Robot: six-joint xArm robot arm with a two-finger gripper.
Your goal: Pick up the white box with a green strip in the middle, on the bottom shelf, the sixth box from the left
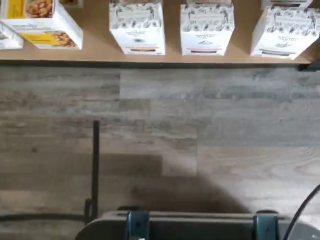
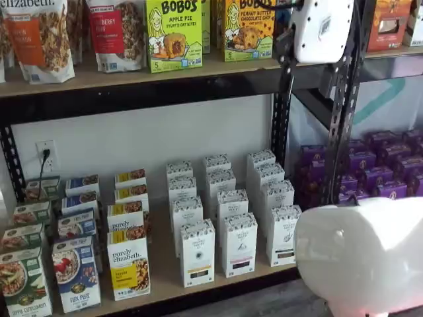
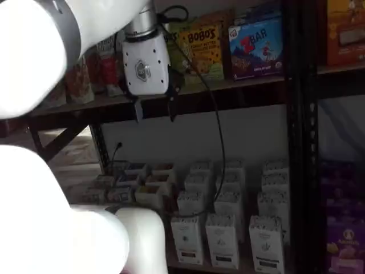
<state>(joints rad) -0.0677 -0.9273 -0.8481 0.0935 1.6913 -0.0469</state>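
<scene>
target: we take the white box at the front of the right-hand white column on the bottom shelf, standing upright, long axis vertical.
gripper: our gripper hangs up by the upper board, two black fingers spread with a plain gap.
relation: the box lies well below us and toward the shelf's right end; we must come down and in.
shelf contents: rows of white cartons, purely elizabeth boxes beside them.
</scene>
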